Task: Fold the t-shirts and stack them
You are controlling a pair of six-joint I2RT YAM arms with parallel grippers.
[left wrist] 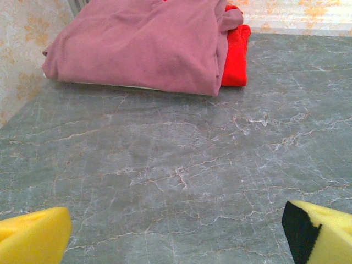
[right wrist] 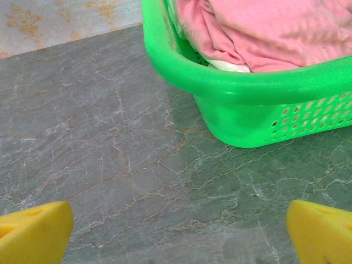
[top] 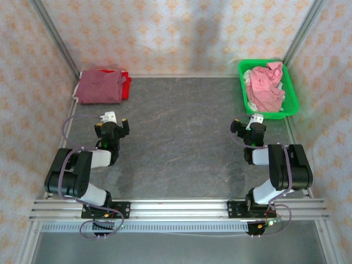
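Table (top: 176, 165) grey; white cloth (right wrist: 230, 66) beneath pink shirt (right wrist: 275, 27) (right-wrist view).

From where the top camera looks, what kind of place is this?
Probably a robot test booth, not a home: wallpapered panels in a metal frame close in a grey table with folded shirts and a green basket of pink clothes.

A green perforated basket (top: 270, 115) sits at the grey marbled desk's (top: 181, 143) far right corner, beside patterned walls (top: 165, 33)
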